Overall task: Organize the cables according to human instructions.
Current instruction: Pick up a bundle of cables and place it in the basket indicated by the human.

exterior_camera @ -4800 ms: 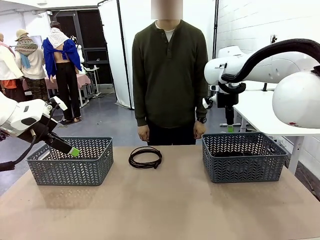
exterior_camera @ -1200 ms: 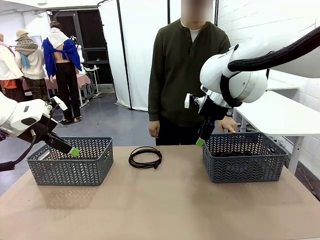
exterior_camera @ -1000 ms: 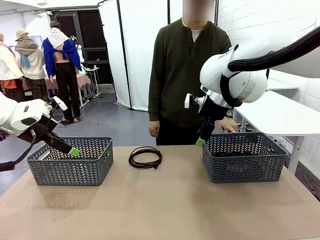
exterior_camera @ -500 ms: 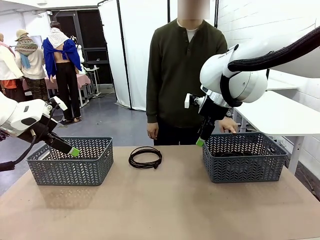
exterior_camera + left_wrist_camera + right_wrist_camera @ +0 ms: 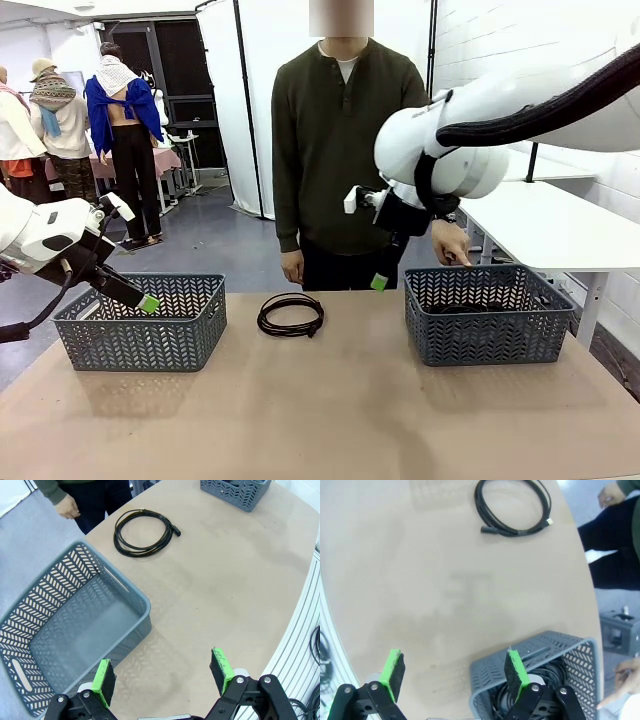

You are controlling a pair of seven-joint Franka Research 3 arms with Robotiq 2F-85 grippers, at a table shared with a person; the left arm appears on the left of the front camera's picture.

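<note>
We see one coiled cable (image 5: pixel 291 315) flat on table (image 5: pixel 330 410), far centre, between left basket (image 5: pixel 142 323) and right basket (image 5: pixel 489 313). More cables (image 5: pixel 540 677) inside right basket. Right gripper (image 5: pixel 379 281) jaws apart, empty, just left of right basket. Left gripper (image 5: pixel 162 672) jaws apart, empty, over table on near side of left basket. Person (image 5: pixel 345 150) at far edge, hand (image 5: pixel 452 244) near right basket rim.

Matt tan tabletop (image 5: pixel 330 410), grey perforated plastic baskets (image 5: pixel 140 322) — smooth black rubbery cable (image 5: pixel 291 314), glossy white arm shells (image 5: pixel 450 140).
</note>
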